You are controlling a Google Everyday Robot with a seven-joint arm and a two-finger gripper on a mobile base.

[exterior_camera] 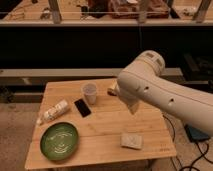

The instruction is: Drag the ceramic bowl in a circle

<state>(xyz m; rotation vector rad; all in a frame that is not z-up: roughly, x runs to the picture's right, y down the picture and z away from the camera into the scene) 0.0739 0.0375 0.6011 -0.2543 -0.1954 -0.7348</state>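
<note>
Ceramic bowl (59, 141) sits at the table's (105, 131) near-left corner. The gripper (113, 91) is well apart from it by the far edge, half-hidden behind the arm, and I can't tell whether it's parted. Crossing over, I risk clipping the white cup (90, 93) or the phone (82, 107).

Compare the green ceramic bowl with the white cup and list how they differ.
The ceramic bowl is green, wide and shallow; the white cup is pale, narrow and tall. The ceramic bowl sits front left on the table; the white cup stands toward its rear. Both are round, upright, open-topped. The gripper is partly out of sight behind the arm, over the table's right rear.
</note>
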